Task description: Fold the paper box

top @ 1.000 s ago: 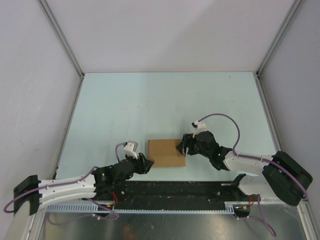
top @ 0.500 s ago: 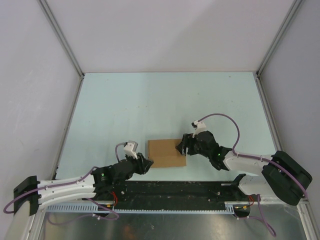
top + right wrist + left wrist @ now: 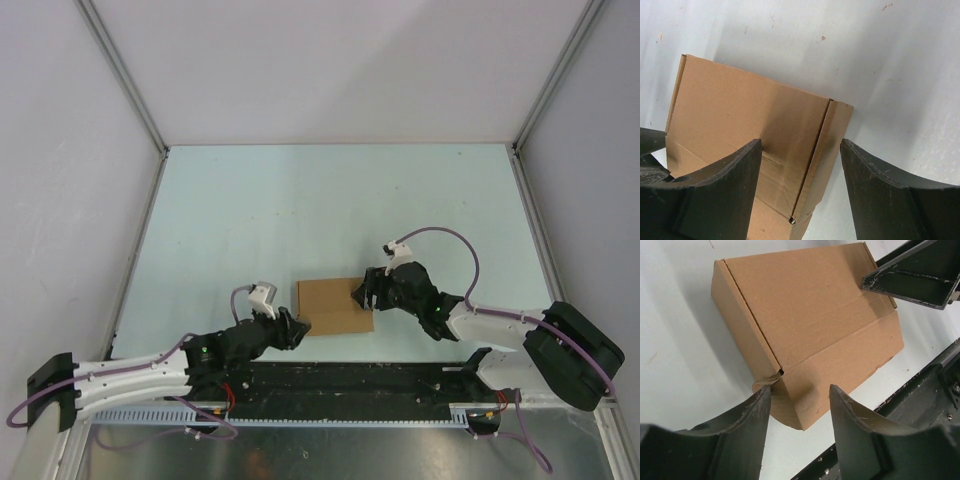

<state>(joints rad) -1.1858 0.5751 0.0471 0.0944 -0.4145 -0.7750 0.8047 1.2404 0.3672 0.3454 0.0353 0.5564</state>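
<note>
Paper box (image 3: 810, 325), crumpled corner tab (image 3: 765, 381), left wrist view only

The paper box (image 3: 810, 315) is plain tan cardboard — matt, faintly fibrous, softly creased, frayed at one corner. The counter (image 3: 680, 340) looks smooth and pale with a slight sheen and small specks. The fingers (image 3: 745, 440) of the left claw (image 3: 800, 392) and right claw (image 3: 801, 150) are black hard plastic — dull, scuffed grey along the edges.

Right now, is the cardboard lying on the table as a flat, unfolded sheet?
No, the left wrist view shows the box folded up, with a closed top and side walls standing.
</note>
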